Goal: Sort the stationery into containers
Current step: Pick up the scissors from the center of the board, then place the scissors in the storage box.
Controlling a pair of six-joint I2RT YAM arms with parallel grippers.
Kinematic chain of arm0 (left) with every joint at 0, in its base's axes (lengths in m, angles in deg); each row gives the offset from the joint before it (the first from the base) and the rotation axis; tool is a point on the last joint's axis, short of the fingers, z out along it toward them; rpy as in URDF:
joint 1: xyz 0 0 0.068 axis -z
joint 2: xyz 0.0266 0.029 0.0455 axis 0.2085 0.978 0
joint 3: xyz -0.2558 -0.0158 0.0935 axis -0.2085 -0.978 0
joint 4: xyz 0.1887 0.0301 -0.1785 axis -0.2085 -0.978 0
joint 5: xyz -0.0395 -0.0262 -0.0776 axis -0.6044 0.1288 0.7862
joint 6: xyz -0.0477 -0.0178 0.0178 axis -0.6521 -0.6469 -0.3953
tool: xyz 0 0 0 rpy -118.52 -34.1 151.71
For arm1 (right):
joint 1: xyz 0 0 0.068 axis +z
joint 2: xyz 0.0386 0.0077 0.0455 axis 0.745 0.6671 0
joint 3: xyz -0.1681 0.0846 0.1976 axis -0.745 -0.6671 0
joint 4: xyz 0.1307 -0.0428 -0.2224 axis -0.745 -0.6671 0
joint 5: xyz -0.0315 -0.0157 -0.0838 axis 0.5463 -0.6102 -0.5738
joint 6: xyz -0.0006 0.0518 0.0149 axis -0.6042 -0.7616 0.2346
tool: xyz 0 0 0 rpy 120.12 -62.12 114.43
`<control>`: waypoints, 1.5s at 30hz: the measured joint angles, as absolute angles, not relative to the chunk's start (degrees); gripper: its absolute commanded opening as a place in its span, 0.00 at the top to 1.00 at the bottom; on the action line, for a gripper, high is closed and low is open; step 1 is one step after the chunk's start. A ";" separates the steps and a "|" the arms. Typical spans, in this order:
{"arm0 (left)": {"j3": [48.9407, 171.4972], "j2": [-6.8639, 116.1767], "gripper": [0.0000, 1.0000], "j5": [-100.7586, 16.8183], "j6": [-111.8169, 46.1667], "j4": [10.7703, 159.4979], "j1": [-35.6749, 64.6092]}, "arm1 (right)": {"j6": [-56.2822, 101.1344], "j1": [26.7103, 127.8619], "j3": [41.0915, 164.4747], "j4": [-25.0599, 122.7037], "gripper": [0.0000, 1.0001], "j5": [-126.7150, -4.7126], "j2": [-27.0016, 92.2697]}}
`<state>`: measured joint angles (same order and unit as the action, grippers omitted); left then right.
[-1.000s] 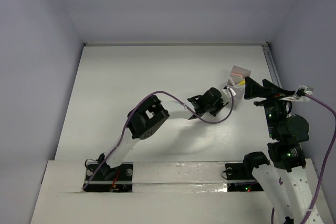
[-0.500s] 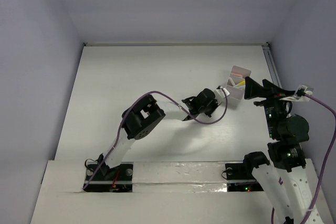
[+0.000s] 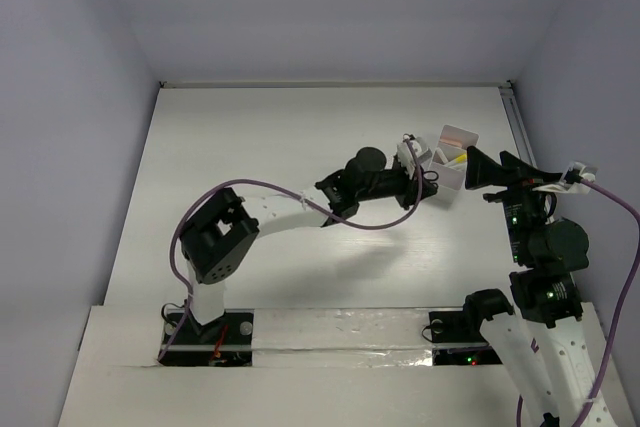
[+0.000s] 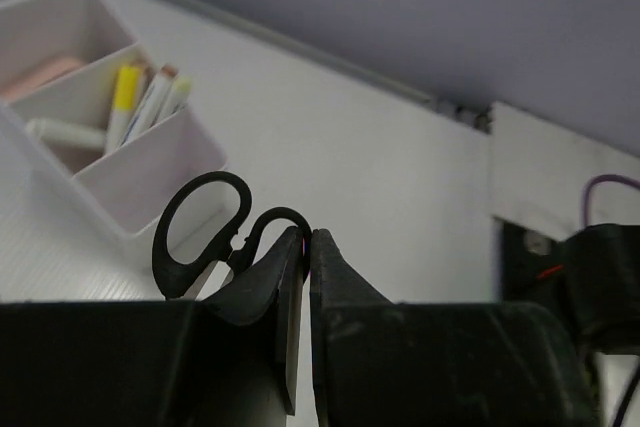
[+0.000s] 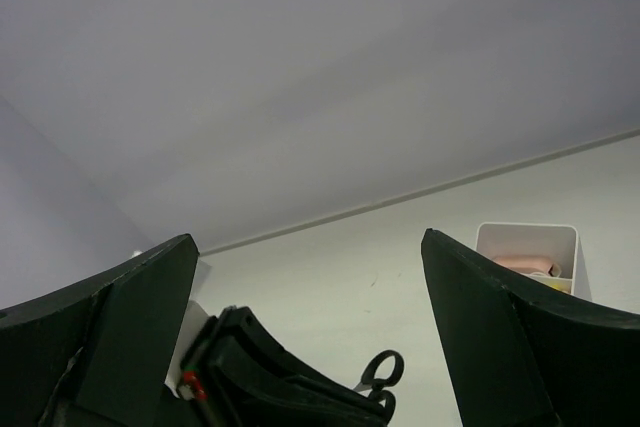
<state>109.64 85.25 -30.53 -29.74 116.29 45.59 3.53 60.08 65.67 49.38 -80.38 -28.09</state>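
Observation:
My left gripper (image 3: pixel 412 159) (image 4: pixel 307 234) is shut on the small black-handled scissors (image 4: pixel 205 232), pinching one handle loop, with both loops sticking out past the fingertips. The scissors also show in the right wrist view (image 5: pixel 380 372). The white boxy container (image 3: pixel 452 150) (image 4: pixel 150 172) (image 5: pixel 528 247) stands just right of the left gripper, apart from it. It holds white pens with yellow and red ends (image 4: pixel 140 102) in one compartment and a pinkish flap (image 4: pixel 45 72) in another. My right gripper (image 3: pixel 487 154) (image 5: pixel 308 237) is wide open and empty, just right of the container.
The table's back edge (image 3: pixel 335 84) meets the grey wall. A metal rail (image 3: pixel 518 122) runs along the right edge. The left arm's purple cable (image 3: pixel 375 222) loops over the table's middle. The right arm's base (image 3: pixel 545 287) stands at the near right.
The left arm has stretched out, its elbow swinging left and its wrist moving up and slightly left, with the scissors by the container. The right arm has not moved.

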 measured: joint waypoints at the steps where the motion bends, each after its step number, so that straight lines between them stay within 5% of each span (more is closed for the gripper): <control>1: 110.34 85.42 1.00 -27.99 -30.96 118.08 45.44 | 3.53 60.08 65.67 49.38 0.00 -80.40 -28.09; 15: 128.94 112.59 1.00 -0.45 -68.51 151.10 39.15 | 3.74 60.08 65.67 49.32 0.00 -80.88 -28.28; 33: 155.74 125.53 1.00 3.88 -76.90 155.43 38.56 | 3.77 60.08 65.67 49.36 0.00 -80.86 -28.28; 45: 162.97 132.96 1.00 4.77 -76.58 148.87 37.79 | 3.77 60.08 65.67 49.36 0.00 -80.82 -28.31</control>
